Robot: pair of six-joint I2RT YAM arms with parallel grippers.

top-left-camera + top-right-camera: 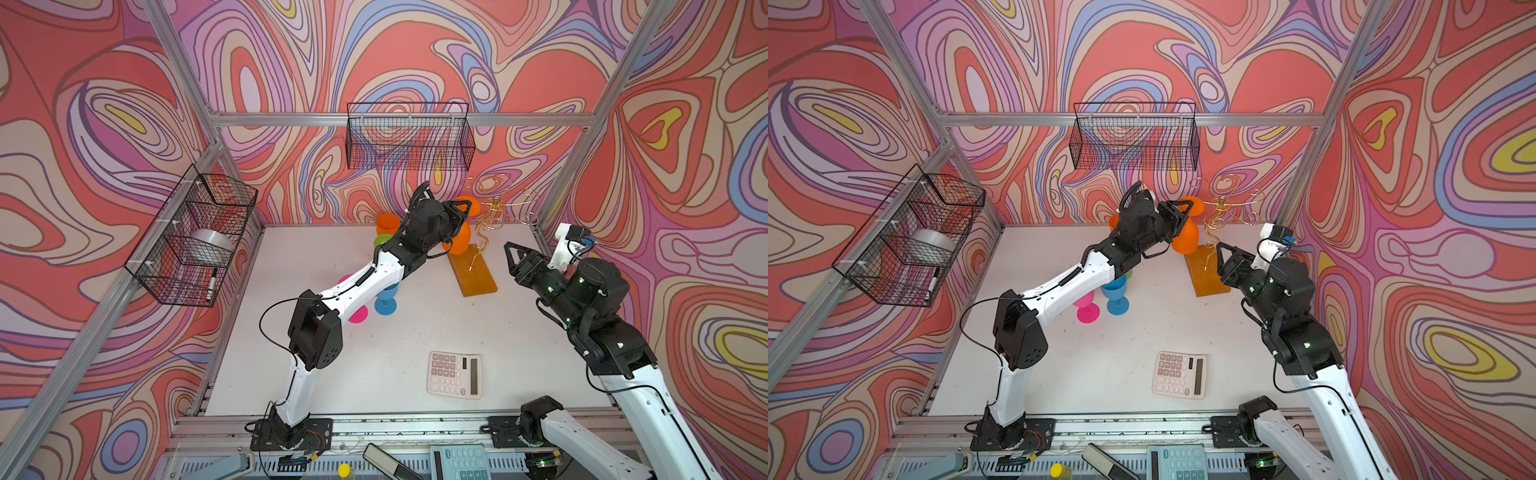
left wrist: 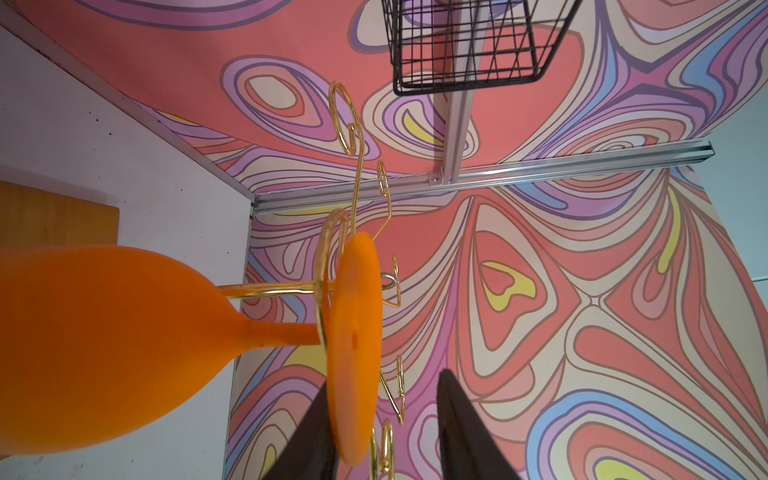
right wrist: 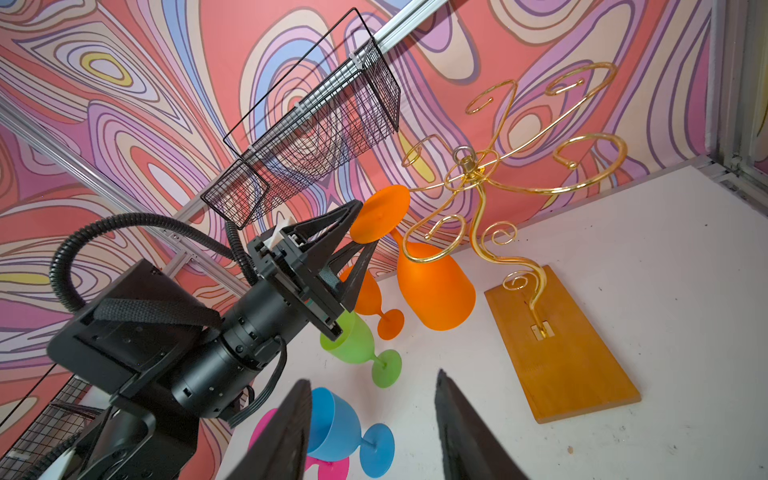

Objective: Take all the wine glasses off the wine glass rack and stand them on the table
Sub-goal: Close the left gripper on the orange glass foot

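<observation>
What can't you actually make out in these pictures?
The pink glass: bowl mostly under the left arm, in a top view.
The green glass: mostly behind that arm, in a top view.
The calculator: key labels too small.
The teal calculator: cut by the bottom edge.
The left gripper: left wrist view cannot settle contact with the hanging orange wine glass; its foot overlaps one finger.

Bright, even, diffuse light fills the cell, and shadows on the table [image 1: 374,332] beneath the left gripper [image 2: 382,380] are faint and soft. Just ahead of it the wine glass rack [image 3: 467,164] glints. Its fingers [image 2: 461,436] blur close to the lens. In both top views a wide-angle lens splays the frame rails [image 1: 282,119] outward.
</observation>
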